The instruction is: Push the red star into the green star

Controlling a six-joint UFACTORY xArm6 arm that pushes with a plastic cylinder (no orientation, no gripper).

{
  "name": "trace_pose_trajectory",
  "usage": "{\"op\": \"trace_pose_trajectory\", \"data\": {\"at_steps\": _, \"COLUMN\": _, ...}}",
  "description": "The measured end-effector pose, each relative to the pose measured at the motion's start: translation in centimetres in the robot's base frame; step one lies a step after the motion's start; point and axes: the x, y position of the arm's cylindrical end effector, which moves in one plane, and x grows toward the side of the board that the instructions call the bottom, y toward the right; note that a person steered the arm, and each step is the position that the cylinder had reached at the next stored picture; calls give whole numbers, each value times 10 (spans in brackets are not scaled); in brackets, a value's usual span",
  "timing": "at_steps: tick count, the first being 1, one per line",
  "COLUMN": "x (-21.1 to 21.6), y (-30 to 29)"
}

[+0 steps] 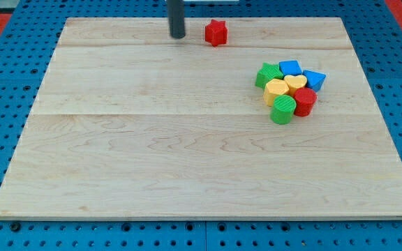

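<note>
Camera view is showing my tip (178, 35) resting on the wooden board (152, 160) near the view's top edge, left of centre. No claw is fitted: the arm is ending in a plain dark rod, so nothing is being clenched or grasped, and the tip is touching no block.

The red star (216, 32) is sitting just beside the tip at its 3 o'clock, with a narrow gap of bare wood showing between them.

The green star (268, 74) is lying well apart from the red star, at about 4 o'clock from it, forming the left end of a tight cluster toward the view's right. Packed against it are sitting two blue blocks (290, 68) (314, 79), shapes unclear, a yellow block (276, 90), a yellow heart (296, 83), a red cylinder (304, 102) and a green cylinder (283, 109) at the cluster's 6 o'clock end.

A blue perforated surface (5, 77) is surrounding the board.
</note>
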Motion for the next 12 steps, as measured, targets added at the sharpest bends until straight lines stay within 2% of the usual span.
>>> {"op": "trace_pose_trajectory", "data": {"at_steps": 1, "x": -21, "y": 57}}
{"op": "trace_pose_trajectory", "data": {"at_steps": 2, "x": 0, "y": 106}}
{"op": "trace_pose_trajectory", "data": {"at_steps": 3, "x": 24, "y": 85}}
{"op": "trace_pose_trajectory", "data": {"at_steps": 4, "x": 4, "y": 53}}
{"op": "trace_pose_trajectory", "data": {"at_steps": 5, "x": -20, "y": 67}}
{"op": "trace_pose_trajectory", "data": {"at_steps": 6, "x": -10, "y": 14}}
{"op": "trace_pose_trajectory", "data": {"at_steps": 7, "x": 28, "y": -24}}
{"op": "trace_pose_trajectory", "data": {"at_steps": 8, "x": 56, "y": -21}}
{"op": "trace_pose_trajectory", "data": {"at_steps": 10, "x": 109, "y": 62}}
{"op": "trace_pose_trajectory", "data": {"at_steps": 12, "x": 113, "y": 113}}
